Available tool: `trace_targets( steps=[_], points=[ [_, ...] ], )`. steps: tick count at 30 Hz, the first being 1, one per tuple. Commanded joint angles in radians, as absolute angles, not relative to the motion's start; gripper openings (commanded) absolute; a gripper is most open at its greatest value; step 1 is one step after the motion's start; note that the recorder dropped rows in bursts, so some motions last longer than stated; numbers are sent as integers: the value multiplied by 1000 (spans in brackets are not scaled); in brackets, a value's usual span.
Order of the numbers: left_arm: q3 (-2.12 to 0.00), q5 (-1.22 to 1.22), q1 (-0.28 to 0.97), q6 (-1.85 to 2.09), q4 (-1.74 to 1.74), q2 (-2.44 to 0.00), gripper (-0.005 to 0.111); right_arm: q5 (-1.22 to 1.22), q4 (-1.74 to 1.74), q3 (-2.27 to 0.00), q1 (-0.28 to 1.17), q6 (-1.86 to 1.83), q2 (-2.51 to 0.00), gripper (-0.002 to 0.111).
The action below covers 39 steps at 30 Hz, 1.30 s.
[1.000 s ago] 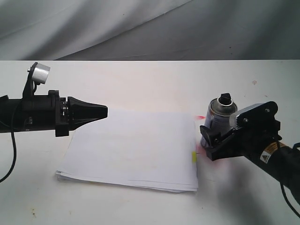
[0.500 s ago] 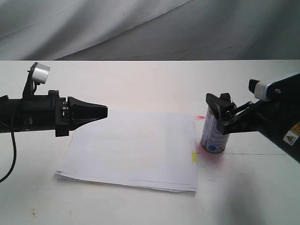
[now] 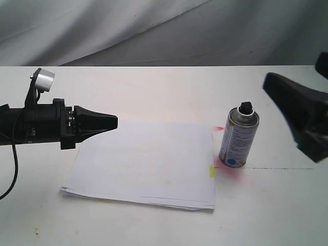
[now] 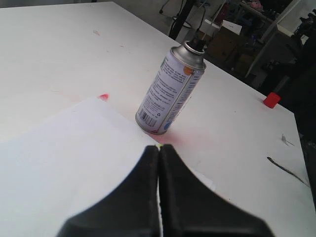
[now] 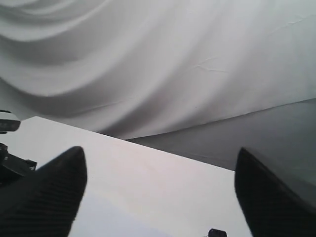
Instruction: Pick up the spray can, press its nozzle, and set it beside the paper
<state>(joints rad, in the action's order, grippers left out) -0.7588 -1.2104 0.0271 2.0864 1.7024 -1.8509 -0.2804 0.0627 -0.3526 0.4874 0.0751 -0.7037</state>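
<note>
— Over on the left of the counter (image 3: 154, 87), what's the left gripper (image 3: 116, 122) doing?

— Nothing new. It hovers over the left edge of the paper (image 3: 143, 159) with its jaws pressed together and empty, just as it did a second ago. The paper hasn't shifted either, and its yellow tab (image 3: 212, 171) sits on the right edge.

— And to the right of that?

— That's where the change is. The spray can (image 3: 238, 141) stands upright on the counter, just beside the paper's right edge near the tab, with its black nozzle (image 3: 246, 107) on top and nothing touching it. A second ago the right arm had its open fingers around it. Half a second ago its fingers were up at the can's top.

— Where's the right gripper (image 5: 159, 158) now?

— Pulled back to the far right, blurred with motion and well apart from the can. Its wrist view shows the jaws spread wide with nothing between them.

— So the job's finished?

— I'd judge the placing done. There's a pinkish stain (image 3: 225, 169) on the counter at the can's base, though I can't tell whether it came from a press.
</note>
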Motion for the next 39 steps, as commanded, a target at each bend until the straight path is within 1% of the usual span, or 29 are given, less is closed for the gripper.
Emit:
trace_targets(
  steps=[1, 4, 7, 10, 11, 16, 20, 25, 29, 32, 35, 38, 39],
  points=[
    [-751, -1221, 29, 2092, 1710, -1842, 0, -57, 199, -346, 489, 199, -474, 50],
    [-751, -1221, 29, 2092, 1710, -1842, 0, 55, 256, -346, 489, 285, -342, 32],
    [-751, -1221, 29, 2092, 1710, -1842, 0, 152, 262, -346, 489, 304, -234, 15],
    [-751, -1221, 29, 2092, 1710, -1842, 0, 215, 262, -346, 489, 304, -155, 2],
    [-751, -1221, 29, 2092, 1710, -1842, 0, 228, 262, -346, 489, 304, -141, 0],
    [-751, -1221, 29, 2092, 1710, -1842, 0, 312, 252, -346, 489, 304, -104, 0],
    [-751, -1221, 29, 2092, 1710, -1842, 0, 385, 163, -346, 489, 304, -104, 0],
    [-751, -1221, 29, 2092, 1710, -1842, 0, 457, 178, -346, 489, 304, -104, 0],
    [-751, -1221, 29, 2092, 1710, -1842, 0, 377, 280, -299, 489, 304, -97, 0],
    [-751, -1221, 29, 2092, 1710, -1842, 0, 260, 290, -231, 489, 304, -81, 0],
    [-751, -1221, 29, 2092, 1710, -1842, 0, 199, 288, -165, 487, 304, -60, 0],
    [-751, -1221, 29, 2092, 1710, -1842, 0, 192, 245, -105, 433, 325, 0, 0],
    [-751, -1221, 29, 2092, 1710, -1842, 0, 184, 239, -80, 387, 325, 0, 0]
  ],
)
